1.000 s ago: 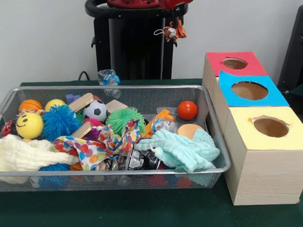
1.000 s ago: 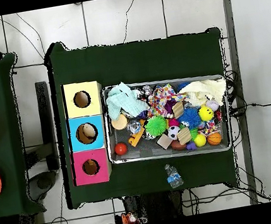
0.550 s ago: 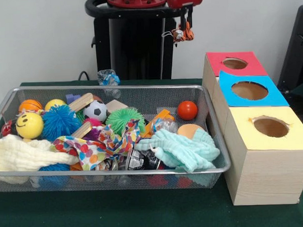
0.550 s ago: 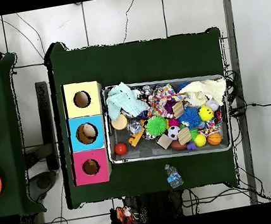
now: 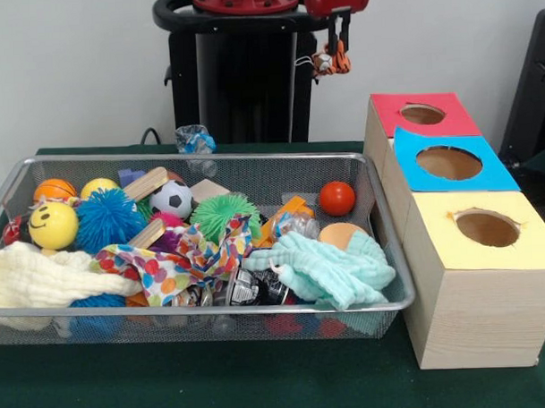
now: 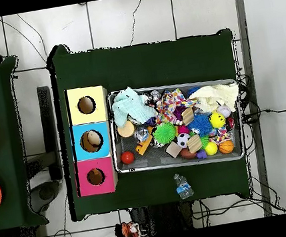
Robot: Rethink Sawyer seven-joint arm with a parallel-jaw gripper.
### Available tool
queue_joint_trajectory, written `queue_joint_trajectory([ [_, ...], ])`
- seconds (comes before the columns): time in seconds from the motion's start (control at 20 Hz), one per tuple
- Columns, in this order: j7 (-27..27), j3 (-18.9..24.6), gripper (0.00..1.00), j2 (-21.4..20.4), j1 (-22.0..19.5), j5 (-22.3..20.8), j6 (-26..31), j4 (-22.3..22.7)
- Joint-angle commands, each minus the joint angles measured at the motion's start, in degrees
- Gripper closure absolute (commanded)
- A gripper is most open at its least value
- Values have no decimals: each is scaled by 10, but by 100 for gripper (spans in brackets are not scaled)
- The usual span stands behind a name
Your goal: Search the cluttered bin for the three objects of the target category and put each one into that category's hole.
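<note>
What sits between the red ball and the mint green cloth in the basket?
A round tan disc lies between the red ball and the mint cloth, seen in the front view.

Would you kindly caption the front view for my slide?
Wire bin crammed with balls, cloths and blocks beside three boxes with round holes.

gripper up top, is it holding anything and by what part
The gripper hangs high behind the bin with a small orange striped toy at its tip; the exact part of the toy that it grips cannot be told.
</note>
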Motion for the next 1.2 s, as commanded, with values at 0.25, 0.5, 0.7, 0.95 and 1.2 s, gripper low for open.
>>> queue_joint_trajectory([
  [0.25,165,48,100,-14,54,97,49,21],
  [0.5,192,74,100,3,100,146,40,15],
  [0.7,218,92,100,-5,138,190,41,20],
  [0.95,242,105,100,0,169,222,39,14],
  [1.2,254,109,100,24,195,241,37,-11],
])
